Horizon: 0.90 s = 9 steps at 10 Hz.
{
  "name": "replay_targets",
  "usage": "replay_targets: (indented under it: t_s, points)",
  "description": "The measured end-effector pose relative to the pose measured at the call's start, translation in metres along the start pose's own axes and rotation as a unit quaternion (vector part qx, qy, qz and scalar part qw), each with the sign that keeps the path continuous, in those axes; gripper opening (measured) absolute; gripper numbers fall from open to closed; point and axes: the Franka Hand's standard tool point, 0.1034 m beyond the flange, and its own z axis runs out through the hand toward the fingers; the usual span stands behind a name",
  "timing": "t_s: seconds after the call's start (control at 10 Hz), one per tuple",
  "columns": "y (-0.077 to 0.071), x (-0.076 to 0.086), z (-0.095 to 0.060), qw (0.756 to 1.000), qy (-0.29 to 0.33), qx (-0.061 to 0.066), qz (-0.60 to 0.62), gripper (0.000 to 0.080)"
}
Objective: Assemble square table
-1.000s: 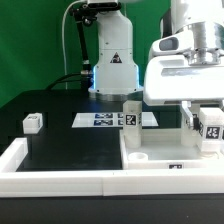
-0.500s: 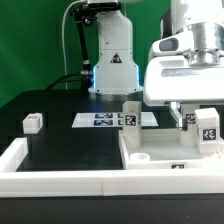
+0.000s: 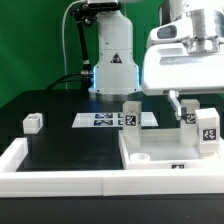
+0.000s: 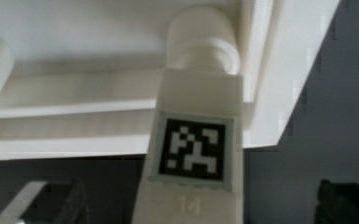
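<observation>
The white square tabletop (image 3: 165, 152) lies at the exterior view's right, with a tag on its front edge. One tagged white leg (image 3: 131, 114) stands upright at its far left corner. Another leg (image 3: 208, 128) stands upright at its right side, and a third small tagged piece (image 3: 190, 118) shows just behind it. A loose leg (image 3: 32, 123) lies on the black surface at the left. My gripper (image 3: 197, 104) hovers just above the right leg, open. In the wrist view the leg (image 4: 197, 110) rises from the tabletop (image 4: 87, 90) between my spread fingers (image 4: 34, 205), untouched.
The marker board (image 3: 105, 120) lies flat behind the tabletop, in front of the arm's base (image 3: 112, 70). A long white rail (image 3: 60, 178) borders the black surface along the front and left. An open hole (image 3: 140, 157) shows at the tabletop's near left corner.
My gripper has risen straight up from around the right leg. The leg stays upright on the tabletop where it was.
</observation>
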Motion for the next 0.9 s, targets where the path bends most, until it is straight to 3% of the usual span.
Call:
replay_targets:
  t_s: [0.2, 0.4, 0.9]
  points:
    - [-0.001, 0.010, -0.013, 1.000, -0.020, 0.010, 0.009, 0.0649]
    - [-0.003, 0.005, -0.011, 0.999, -0.043, 0.013, 0.010, 0.0649]
    - [0.010, 0.006, -0.002, 0.974, -0.224, 0.036, 0.018, 0.0649]
